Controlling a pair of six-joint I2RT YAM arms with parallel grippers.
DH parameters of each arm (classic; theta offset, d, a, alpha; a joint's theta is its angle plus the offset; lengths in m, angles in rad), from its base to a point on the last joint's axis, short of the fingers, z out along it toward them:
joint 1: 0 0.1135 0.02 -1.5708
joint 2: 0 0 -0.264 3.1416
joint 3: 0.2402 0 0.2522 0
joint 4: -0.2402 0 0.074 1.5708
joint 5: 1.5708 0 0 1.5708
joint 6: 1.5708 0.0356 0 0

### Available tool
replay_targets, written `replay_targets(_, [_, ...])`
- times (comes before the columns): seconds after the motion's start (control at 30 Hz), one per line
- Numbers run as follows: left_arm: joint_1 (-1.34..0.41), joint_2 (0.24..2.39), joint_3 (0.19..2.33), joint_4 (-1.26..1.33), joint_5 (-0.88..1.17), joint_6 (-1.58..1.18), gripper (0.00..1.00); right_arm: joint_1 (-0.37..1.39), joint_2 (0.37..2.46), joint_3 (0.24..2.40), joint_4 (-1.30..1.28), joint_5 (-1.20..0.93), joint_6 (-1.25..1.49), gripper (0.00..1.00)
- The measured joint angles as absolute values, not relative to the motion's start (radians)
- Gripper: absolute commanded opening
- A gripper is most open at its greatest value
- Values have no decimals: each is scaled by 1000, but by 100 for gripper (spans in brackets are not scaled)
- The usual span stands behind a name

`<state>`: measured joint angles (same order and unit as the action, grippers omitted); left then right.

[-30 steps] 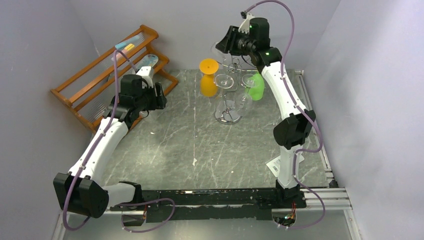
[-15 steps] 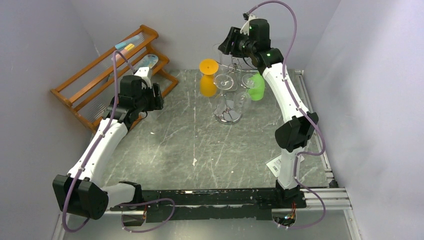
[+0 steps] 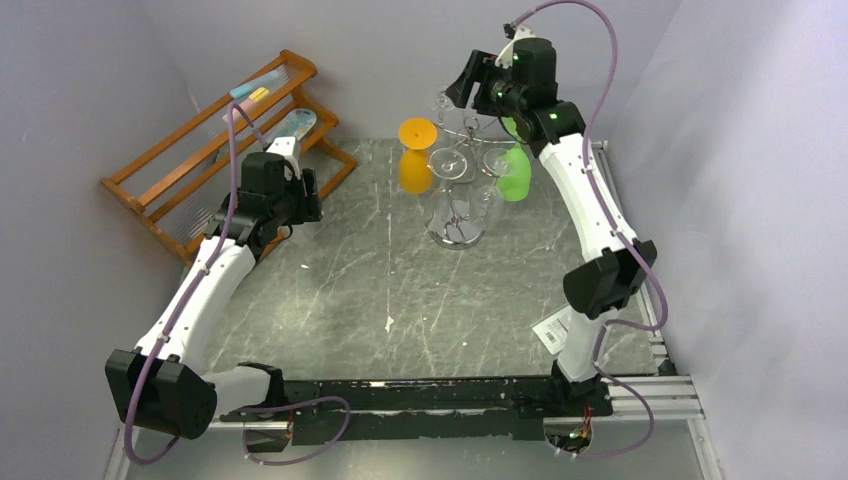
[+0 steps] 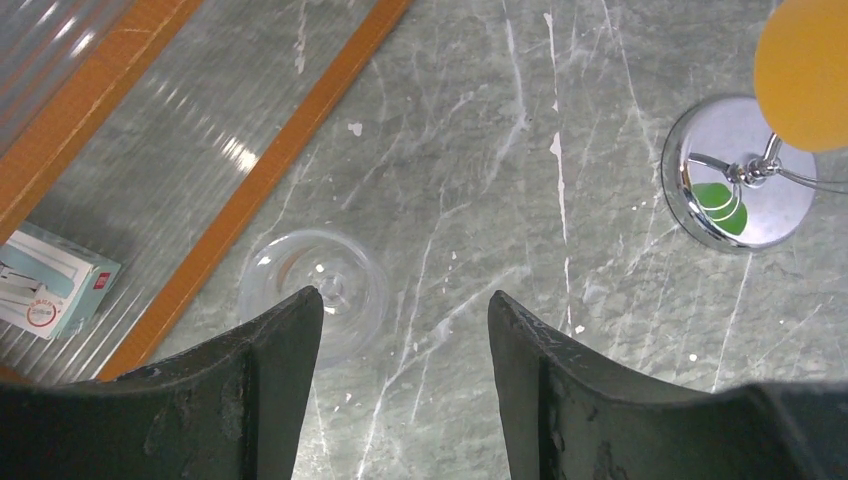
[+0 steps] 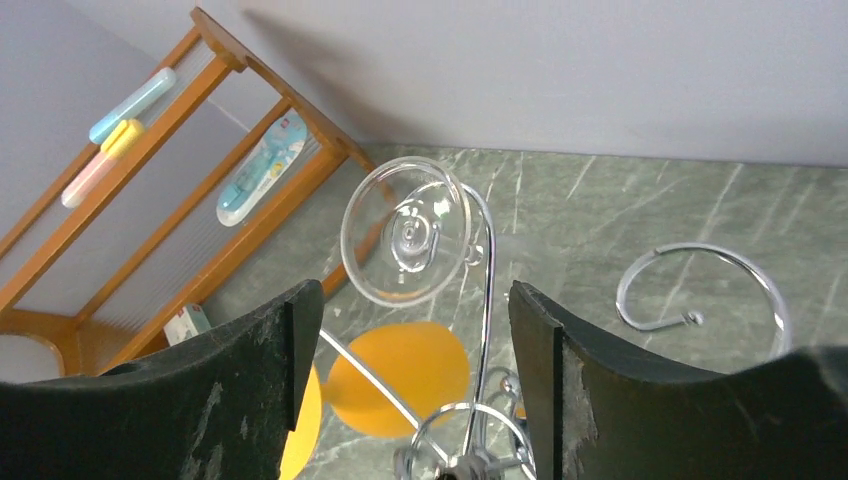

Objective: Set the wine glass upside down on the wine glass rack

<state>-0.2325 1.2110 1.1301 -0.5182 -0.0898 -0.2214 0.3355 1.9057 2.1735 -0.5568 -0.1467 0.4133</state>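
The wine glass rack (image 3: 456, 190) stands at the back middle of the table on its chrome base (image 4: 738, 178). A clear wine glass (image 5: 405, 232) hangs upside down from one of its wire arms, foot uppermost. My right gripper (image 5: 412, 305) is open, high above the rack (image 3: 467, 82), just short of that foot and not touching it. An orange glass (image 3: 417, 152) and a green glass (image 3: 513, 172) also hang there. Another clear wine glass (image 4: 315, 290) stands on the table beside the wooden shelf. My left gripper (image 4: 405, 298) hovers open above it, the glass under the left finger.
An orange-brown wooden shelf (image 3: 225, 150) with toothbrush cases and a small box (image 4: 45, 285) fills the back left corner. One wire loop of the rack (image 5: 700, 285) hangs empty. A white paper tag (image 3: 553, 330) lies by the right arm's base. Grey walls close in on three sides.
My right gripper has opened and drawn back up and to the right, leaving the clear glass hanging on the rack. The left arm has shifted only slightly.
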Motion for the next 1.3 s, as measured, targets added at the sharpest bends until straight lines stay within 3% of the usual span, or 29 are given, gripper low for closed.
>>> replay_targets(0.33, [-233,1221,1130,-530,-149,-224,57,331,1649,1937,-429,-99,422,72])
replay_targets(0.6, [-233,1364,1205,-537,-129,-236,51,329,1345,1596,-311,-54,416,81])
replay_targets(0.9, [-233,1396,1221,-536,-154,-244,46,328,995,1332,-284,43,409,78])
replay_targets(1.3, [-233,1374,1195,-614,-170,-241,50,328,960,1295,-368,58,448,75])
